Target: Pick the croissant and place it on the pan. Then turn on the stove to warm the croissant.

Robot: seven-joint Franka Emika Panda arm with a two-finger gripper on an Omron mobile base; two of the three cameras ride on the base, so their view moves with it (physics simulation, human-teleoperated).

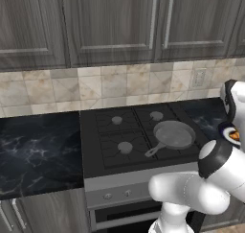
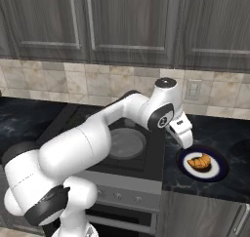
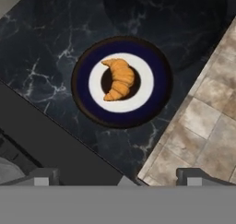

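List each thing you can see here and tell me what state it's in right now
croissant: lying on the plate, not yet picked.
plate: on the dark counter right of the stove, holding the croissant.
pan: empty, on the stove's front right burner.
stove: no flame visible.
gripper: open, above the plate, holding nothing.
cabinet doors: shut.

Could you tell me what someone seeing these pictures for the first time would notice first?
The eye goes first to the golden croissant, lying in the middle of a dark plate with a white ring on the black marbled counter, right of the stove. The white arm reaches over it, with the open tool hanging above the plate. The grey pan sits empty on the stove's front right burner.
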